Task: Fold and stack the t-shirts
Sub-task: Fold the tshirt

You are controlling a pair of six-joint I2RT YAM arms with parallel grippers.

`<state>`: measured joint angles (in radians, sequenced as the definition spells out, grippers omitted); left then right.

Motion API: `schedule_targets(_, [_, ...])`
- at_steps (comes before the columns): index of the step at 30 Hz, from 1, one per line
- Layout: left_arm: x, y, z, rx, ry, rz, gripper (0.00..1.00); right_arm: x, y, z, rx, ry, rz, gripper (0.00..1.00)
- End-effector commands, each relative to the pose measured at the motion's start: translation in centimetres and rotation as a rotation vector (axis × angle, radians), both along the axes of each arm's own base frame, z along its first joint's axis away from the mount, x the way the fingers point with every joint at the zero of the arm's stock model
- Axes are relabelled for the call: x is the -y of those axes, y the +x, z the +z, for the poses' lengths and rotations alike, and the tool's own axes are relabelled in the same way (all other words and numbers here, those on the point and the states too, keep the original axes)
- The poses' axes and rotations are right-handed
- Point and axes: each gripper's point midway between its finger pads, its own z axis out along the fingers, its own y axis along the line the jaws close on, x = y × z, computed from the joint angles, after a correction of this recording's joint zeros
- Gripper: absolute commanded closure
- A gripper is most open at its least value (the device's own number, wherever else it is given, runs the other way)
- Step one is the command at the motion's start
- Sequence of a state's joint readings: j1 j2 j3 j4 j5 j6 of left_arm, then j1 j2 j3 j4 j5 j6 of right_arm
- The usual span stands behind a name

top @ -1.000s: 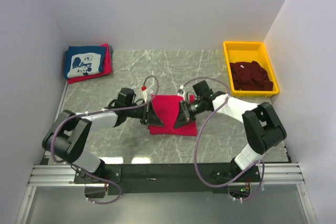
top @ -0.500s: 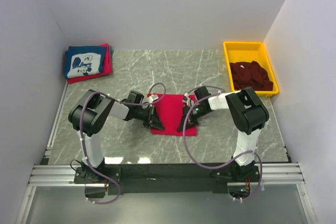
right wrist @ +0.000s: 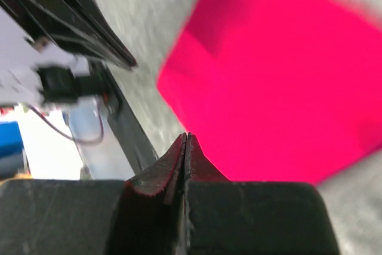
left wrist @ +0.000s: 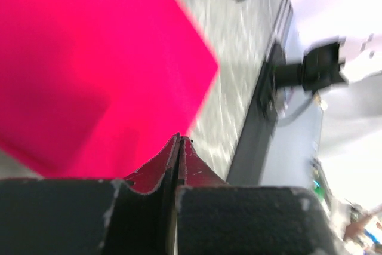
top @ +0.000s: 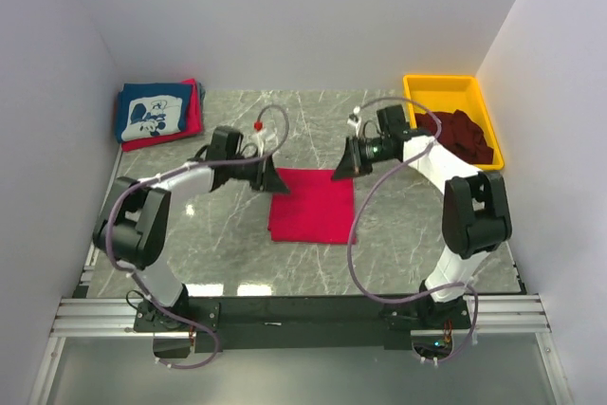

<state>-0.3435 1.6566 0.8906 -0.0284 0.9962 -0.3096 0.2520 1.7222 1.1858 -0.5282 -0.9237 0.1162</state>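
Note:
A bright red t-shirt [top: 311,204] lies folded into a flat rectangle in the middle of the table; it fills much of the left wrist view [left wrist: 89,58] and the right wrist view [right wrist: 280,88]. My left gripper [top: 276,183] hovers at its far left corner, jaws shut with no cloth between them [left wrist: 179,140]. At the far right corner my right gripper [top: 339,172] is shut too and holds nothing [right wrist: 186,137]. In the back left corner a folded navy t-shirt [top: 152,113] with a white graphic rests on a red one [top: 193,109]. Dark maroon t-shirts [top: 457,137] lie heaped in the bin.
The yellow plastic bin [top: 441,86] stands at the back right against the wall. White walls close in the marble table [top: 313,120] on three sides. The arms' black base rail [top: 303,310] runs along the near edge.
Both grippers have drawn back from the shirt's side edges to its far corners and risen. The red shirt now lies flat and smooth, about as wide as before.

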Motion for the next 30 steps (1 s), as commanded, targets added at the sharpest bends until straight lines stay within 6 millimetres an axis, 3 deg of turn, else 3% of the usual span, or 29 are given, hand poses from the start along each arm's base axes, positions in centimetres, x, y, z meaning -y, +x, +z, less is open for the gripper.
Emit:
schedule_targets(1, [1.7, 6.0, 2.3, 0.125, -0.037, 0.052, 0.94, -1.3, 4.3, 0.5, 0.008, 0.061, -0.051, 1.0])
schedule_targets(2, [2.0, 7.7, 0.9, 0.121, -0.022, 0.081, 0.94, -1.7, 5.4, 0.4, 0.018, 0.075, -0.058, 1.0])
schedule_targets(5, [2.9, 11.3, 0.7, 0.127, -0.033, 0.131, 0.94, -2.3, 8.2, -1.3, -0.009, 0.085, -0.082, 1.0])
schedule_targets(6, [3.1, 12.2, -1.3, 0.075, -0.016, 0.151, 0.94, -2.4, 9.2, -1.6, -0.002, 0.083, -0.088, 1.0])
schedule_targets(7, [3.1, 13.5, -1.3, 0.077, -0.02, 0.173, 0.94, -2.2, 9.8, -3.6, -0.046, 0.07, -0.103, 1.0])
schedule_targets(8, [3.0, 14.0, -3.5, 0.025, -0.008, 0.188, 0.94, -1.8, 10.6, -4.5, -0.057, 0.071, -0.122, 1.0])
schedule_targets(9, [2.8, 14.7, -4.2, -0.012, -0.006, 0.222, 0.94, -1.6, 11.4, -5.1, -0.074, 0.07, -0.142, 1.0])
schedule_targets(10, [2.2, 15.7, -4.7, -0.029, -0.005, 0.254, 0.94, -1.1, 11.9, -7.4, -0.107, 0.04, -0.169, 1.0])
schedule_targets(11, [1.7, 16.1, -6.4, -0.074, 0.005, 0.276, 0.94, 0.0, 12.5, -8.4, -0.124, 0.024, -0.203, 1.0])
schedule_targets(13, [0.5, 17.2, -7.5, -0.116, 0.014, 0.32, 0.94, 1.1, 13.4, -10.1, -0.16, 0.007, -0.247, 1.0])
schedule_targets(16, [-1.6, 18.2, -9.3, -0.165, 0.038, 0.37, 0.94, 2.8, 14.5, -10.9, -0.19, 0.003, -0.299, 1.0])
schedule_targets(19, [-3.0, 18.5, -8.8, -0.154, 0.034, 0.387, 0.93, 3.3, 15.6, -9.7, -0.134, -0.002, -0.296, 1.0])
schedule_targets(21, [-4.0, 19.0, -7.0, -0.105, 0.018, 0.393, 0.88, 3.7, 17.1, -8.4, -0.066, -0.01, -0.291, 1.0])
schedule_targets(22, [-4.3, 18.8, -6.1, -0.097, 0.003, 0.386, 0.79, 3.8, 17.7, -7.6, -0.036, -0.011, -0.288, 0.99])
schedule_targets(23, [-4.8, 18.9, -4.1, -0.06, -0.013, 0.391, 0.73, 3.9, 18.1, -6.8, -0.015, -0.02, -0.284, 0.9])
schedule_targets(24, [-5.6, 18.7, -3.4, -0.052, -0.017, 0.402, 0.68, 4.1, 19.6, -5.2, 0.074, -0.045, -0.275, 0.82])
schedule_targets(25, [-6.1, 18.6, -0.7, -0.005, -0.027, 0.412, 0.61, 4.1, 19.6, -3.2, 0.117, -0.059, -0.268, 0.74])
schedule_targets(26, [-6.6, 18.4, 0.5, 0.022, -0.03, 0.417, 0.57, 4.2, 19.9, -1.7, 0.165, -0.07, -0.264, 0.61])
schedule_targets(27, [-7.0, 17.8, 1.5, 0.052, -0.027, 0.415, 0.54, 4.1, 19.8, -0.5, 0.208, -0.08, -0.252, 0.57])
schedule_targets(28, [-7.8, 17.0, 1.6, 0.05, -0.015, 0.431, 0.47, 4.1, 19.4, 2.4, 0.277, -0.086, -0.254, 0.5])
schedule_targets(29, [-8.5, 16.3, 3.8, 0.088, -0.007, 0.455, 0.44, 3.2, 18.4, 3.4, 0.303, -0.101, -0.229, 0.44])
schedule_targets(30, [-9.5, 15.0, 3.4, 0.06, -0.001, 0.479, 0.41, 2.8, 17.2, 3.4, 0.329, -0.133, -0.197, 0.43])
